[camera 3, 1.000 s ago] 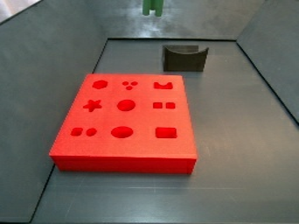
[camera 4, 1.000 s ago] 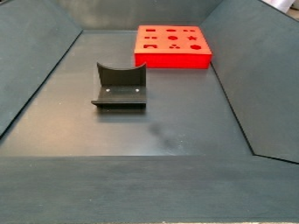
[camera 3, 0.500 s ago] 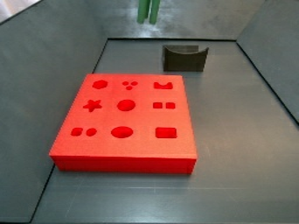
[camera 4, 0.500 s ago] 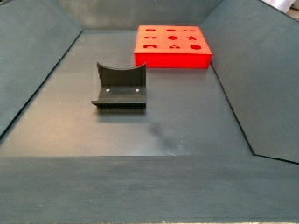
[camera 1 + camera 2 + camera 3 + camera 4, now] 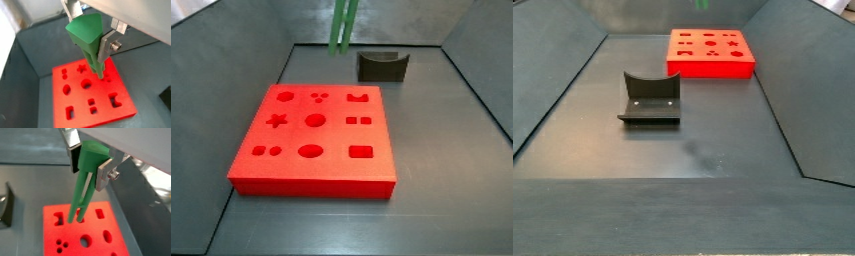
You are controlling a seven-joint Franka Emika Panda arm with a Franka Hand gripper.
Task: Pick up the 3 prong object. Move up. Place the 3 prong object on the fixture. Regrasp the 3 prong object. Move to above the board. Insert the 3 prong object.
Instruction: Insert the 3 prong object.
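The end effector [image 5: 90,37], clamping the peg [image 5: 89,40], hangs over the board [image 5: 311,125]; the fixture [image 5: 382,66] stands apart.

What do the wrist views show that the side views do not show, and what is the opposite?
Only the wrist views show the gripper: its silver fingers are shut on the wide upper end of the 3 prong object, which hangs with its prongs pointing down over the board.

Only the side views show the whole board with all its holes, and the whole fixture standing apart from it on the floor.

All views share the red board and at least part of the green 3 prong object.
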